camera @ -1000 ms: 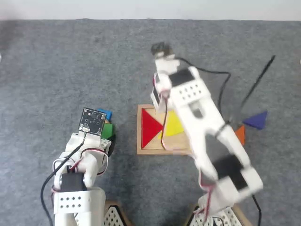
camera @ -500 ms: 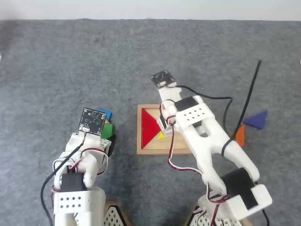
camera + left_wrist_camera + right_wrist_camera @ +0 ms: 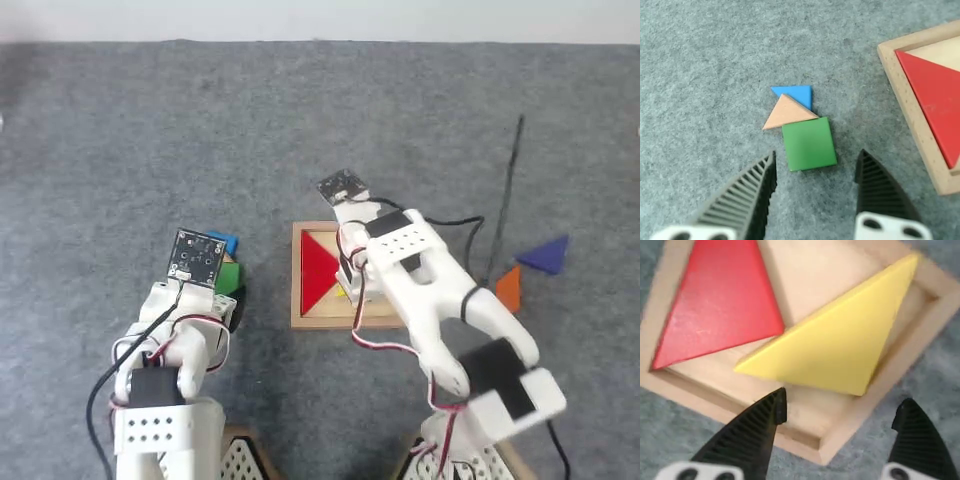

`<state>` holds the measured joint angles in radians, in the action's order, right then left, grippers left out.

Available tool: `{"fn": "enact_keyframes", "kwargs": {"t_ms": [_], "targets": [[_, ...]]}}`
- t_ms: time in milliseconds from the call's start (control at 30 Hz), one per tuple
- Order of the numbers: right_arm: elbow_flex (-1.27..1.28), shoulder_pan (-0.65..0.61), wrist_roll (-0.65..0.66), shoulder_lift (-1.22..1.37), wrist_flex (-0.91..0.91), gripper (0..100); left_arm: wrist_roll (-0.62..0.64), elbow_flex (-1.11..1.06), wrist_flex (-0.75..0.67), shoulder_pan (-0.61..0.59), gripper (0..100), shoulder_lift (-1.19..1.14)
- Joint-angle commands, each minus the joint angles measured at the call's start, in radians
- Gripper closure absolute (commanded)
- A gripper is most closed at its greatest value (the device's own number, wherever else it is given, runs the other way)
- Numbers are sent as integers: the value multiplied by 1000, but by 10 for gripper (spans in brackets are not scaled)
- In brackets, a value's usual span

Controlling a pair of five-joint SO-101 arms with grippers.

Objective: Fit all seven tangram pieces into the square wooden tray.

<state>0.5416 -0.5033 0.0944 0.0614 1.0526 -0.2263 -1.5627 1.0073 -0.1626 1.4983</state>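
Observation:
The square wooden tray lies mid-table with a red triangle in its left half. My right gripper hangs open just above the tray. Beneath it a yellow triangle lies slightly askew beside the red triangle, one tip at the tray's corner. My left gripper is open over the carpet. A green square lies just ahead of its fingertips, touching a tan triangle, with a blue triangle just beyond the tan one. The tray rim lies off to one side.
An orange triangle and a dark blue triangle lie on the grey carpet right of the tray. A black cable runs across the carpet near them. The green square and blue triangle sit left of the tray.
The right arm has drawn back from beyond the tray's far edge and now covers the tray's right half, hiding most of the yellow triangle. The left arm has kept still.

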Motion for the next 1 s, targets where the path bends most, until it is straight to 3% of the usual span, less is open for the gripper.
{"fn": "enact_keyframes", "kwargs": {"t_ms": [0,500,733,967], "targets": [[-12,5,8,19,-31,664,11,8,-21,3,752,-3],[-189,4,-183,30,-81,664,9,8,-21,3,752,-3],[-249,-38,-206,25,-81,664,9,8,-21,3,752,-3],[-347,13,-201,114,-114,664,9,8,-20,3,752,-3]]}}
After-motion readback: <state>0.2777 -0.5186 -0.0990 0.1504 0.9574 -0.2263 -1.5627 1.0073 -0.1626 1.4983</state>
